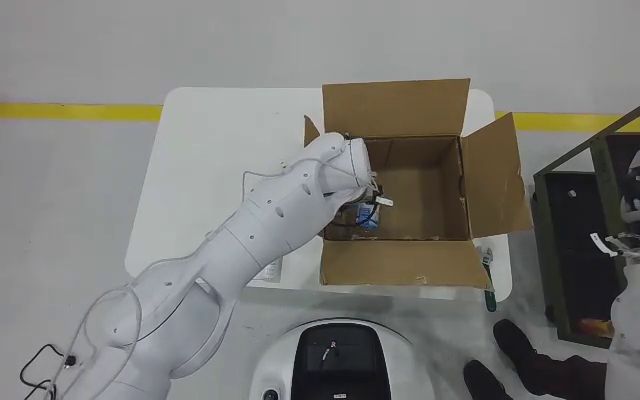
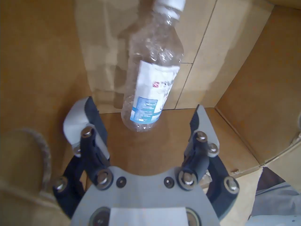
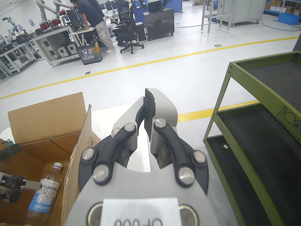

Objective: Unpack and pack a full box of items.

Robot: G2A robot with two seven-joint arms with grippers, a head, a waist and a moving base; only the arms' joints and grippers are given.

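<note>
Your left gripper [image 2: 141, 114] sits inside the box [image 1: 400, 262], fingers spread wide and empty. The bottle [image 2: 154, 71] lies on the box floor just ahead of them. Your right gripper [image 3: 147, 111] is pinched together, empty, outside the box.

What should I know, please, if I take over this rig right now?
Left hand: open, down inside the cardboard box, with the plastic water bottle at its fingertips, not gripped.
Right hand: shut, empty, outside the box, beside the green cart.
The bottle lies on the box floor near a wall; I can see no other item inside.
Done: unclear whether this is the unpacking or the packing stage.
Left: probably grasp the bottle, or withdraw.
</note>
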